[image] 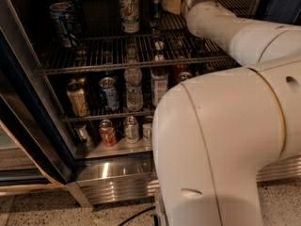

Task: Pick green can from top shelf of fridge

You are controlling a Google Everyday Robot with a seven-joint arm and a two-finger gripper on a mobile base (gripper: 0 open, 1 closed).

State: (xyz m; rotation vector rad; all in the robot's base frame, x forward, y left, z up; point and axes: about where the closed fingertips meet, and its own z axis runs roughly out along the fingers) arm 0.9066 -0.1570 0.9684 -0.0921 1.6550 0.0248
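The fridge (33, 121) stands open, its top shelf (99, 58) a grey wire rack. A dark, shiny upright can (156, 1) stands at the back of that shelf; its colour is lost in shadow. My gripper (172, 4) is a yellowish tip at the end of my white arm (221, 27). It reaches in from the right, over the top shelf and right beside that can. I cannot tell whether they touch. A whitish can with a green and red label (129, 11) stands to the left of it.
Blue-and-white striped cans (63, 18) stand at the shelf's left. The lower rack (94, 116) holds bottles and cans, with more cans (107, 132) on the bottom level. The dark door frame (21, 126) runs down the left. My white body (221, 149) fills the lower right.
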